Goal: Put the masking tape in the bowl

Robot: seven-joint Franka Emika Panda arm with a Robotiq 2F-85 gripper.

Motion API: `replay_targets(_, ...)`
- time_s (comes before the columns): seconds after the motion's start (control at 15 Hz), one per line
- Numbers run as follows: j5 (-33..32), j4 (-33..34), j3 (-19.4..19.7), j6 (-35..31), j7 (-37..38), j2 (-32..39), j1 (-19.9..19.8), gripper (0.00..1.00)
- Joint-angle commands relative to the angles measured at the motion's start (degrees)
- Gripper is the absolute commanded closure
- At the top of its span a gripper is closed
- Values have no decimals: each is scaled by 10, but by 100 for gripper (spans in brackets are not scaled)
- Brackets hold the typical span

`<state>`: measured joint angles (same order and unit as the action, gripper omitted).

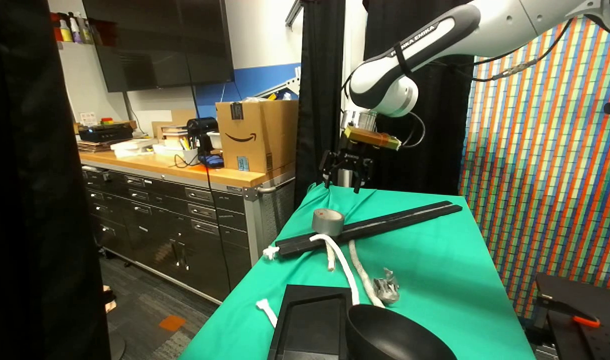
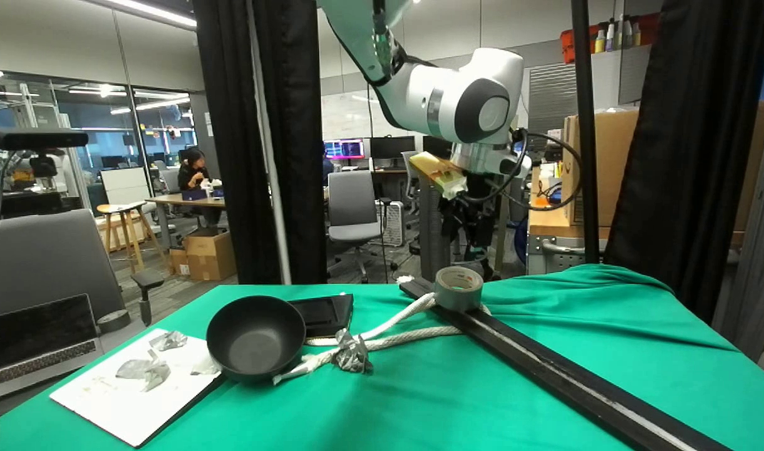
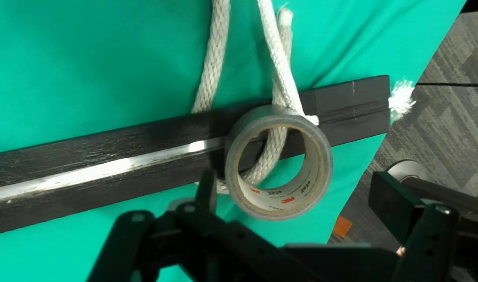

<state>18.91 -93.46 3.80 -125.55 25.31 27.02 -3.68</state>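
Observation:
The masking tape is a grey ring-shaped roll with a pale printed core. It lies with its hole up on a black bar in both exterior views (image 1: 328, 224) (image 2: 458, 302), and also shows in the wrist view (image 3: 282, 194). White rope passes beneath it and shows through its hole. The black bowl stands at the near end of the cloth in an exterior view (image 1: 392, 332) and at left in an exterior view (image 2: 257, 341); it is out of the wrist view. My gripper (image 1: 342, 187) (image 2: 473, 257) (image 3: 301, 197) is open and empty, above and apart from the tape, fingers pointing down.
The long black bar (image 1: 385, 222) (image 2: 545, 363) crosses the green cloth. White rope (image 1: 347, 267) (image 2: 407, 338) runs toward the bowl. Crumpled grey tape (image 1: 386, 288) (image 2: 352, 354) lies near it. A black tray (image 1: 312, 325) (image 2: 322, 315) and a white board (image 2: 116, 401) sit beside the bowl.

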Motion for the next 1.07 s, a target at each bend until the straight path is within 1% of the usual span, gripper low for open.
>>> replay_targets(0.0,-14,20,3,-16,-14,30,1,0)
replay_targets(0.6,-21,69,1,-17,0,91,11,0)
replay_targets(1.0,-17,75,1,-24,-9,115,6,0)
